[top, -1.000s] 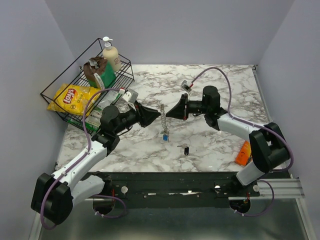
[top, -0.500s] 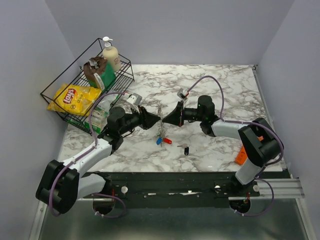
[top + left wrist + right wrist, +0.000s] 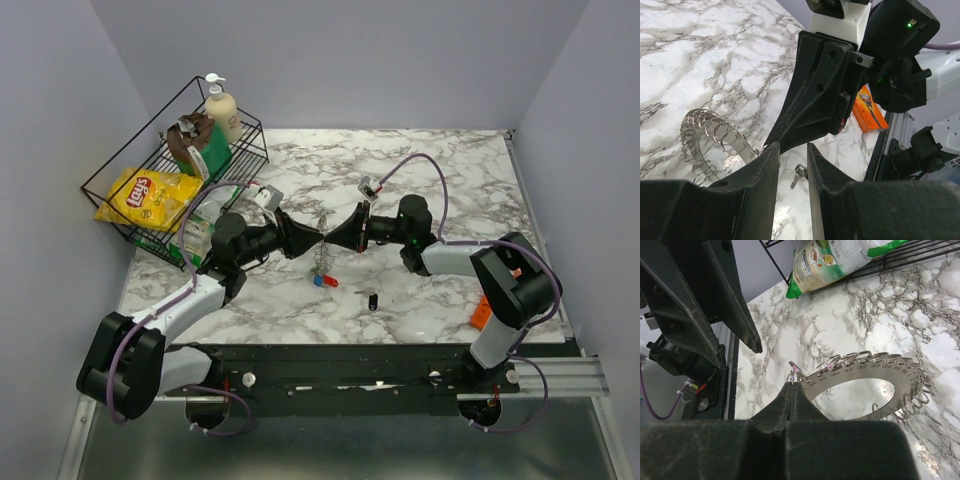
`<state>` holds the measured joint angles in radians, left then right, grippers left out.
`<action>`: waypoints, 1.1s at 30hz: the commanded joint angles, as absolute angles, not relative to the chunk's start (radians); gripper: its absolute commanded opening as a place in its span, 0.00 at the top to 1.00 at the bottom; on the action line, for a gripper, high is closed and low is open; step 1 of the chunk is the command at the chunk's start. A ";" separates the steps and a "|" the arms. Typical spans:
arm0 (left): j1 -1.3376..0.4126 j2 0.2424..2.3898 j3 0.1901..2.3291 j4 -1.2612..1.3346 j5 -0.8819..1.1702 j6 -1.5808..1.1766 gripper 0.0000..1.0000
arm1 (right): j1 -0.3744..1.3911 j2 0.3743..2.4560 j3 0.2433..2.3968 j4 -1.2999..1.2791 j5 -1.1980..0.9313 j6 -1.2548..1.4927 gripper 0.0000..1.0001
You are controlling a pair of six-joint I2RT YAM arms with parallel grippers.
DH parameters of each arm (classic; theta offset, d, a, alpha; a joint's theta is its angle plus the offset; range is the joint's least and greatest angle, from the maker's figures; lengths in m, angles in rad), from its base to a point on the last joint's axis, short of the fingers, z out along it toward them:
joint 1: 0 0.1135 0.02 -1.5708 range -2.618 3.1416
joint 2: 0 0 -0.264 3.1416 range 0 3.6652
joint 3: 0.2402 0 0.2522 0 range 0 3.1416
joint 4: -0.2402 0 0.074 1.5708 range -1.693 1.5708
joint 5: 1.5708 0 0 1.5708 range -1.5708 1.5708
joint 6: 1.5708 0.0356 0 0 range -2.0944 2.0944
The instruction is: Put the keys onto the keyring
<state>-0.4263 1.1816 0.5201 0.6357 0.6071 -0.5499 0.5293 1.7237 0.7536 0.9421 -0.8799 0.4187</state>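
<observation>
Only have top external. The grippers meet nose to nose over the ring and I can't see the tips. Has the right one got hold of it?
Observer: Yes. In the right wrist view, the right gripper is shut on a small split ring at the edge of the keyring.
Operator: Left one?
Observer: The left gripper is open, nothing between its jaws.
Operator: Any detail on the hoop?
Observer: It's a flat band stamped with numbers, with small rings threaded along it.
</observation>
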 commanded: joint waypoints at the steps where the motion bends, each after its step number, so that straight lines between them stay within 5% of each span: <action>1: -0.420 1.200 0.502 0.678 0.680 -0.552 0.63 | 0.534 1.717 0.747 1.022 -0.874 0.431 0.99; 5: -0.419 1.206 0.495 0.663 0.666 -0.545 0.62 | 0.534 1.713 0.750 1.017 -0.885 0.431 0.99; 9: -0.416 1.209 0.500 0.637 0.637 -0.529 0.50 | 0.534 1.712 0.750 1.011 -0.888 0.430 0.99; 33: -0.400 1.312 0.520 0.715 0.667 -0.522 0.52 | 0.534 1.701 0.755 0.994 -0.905 0.423 0.99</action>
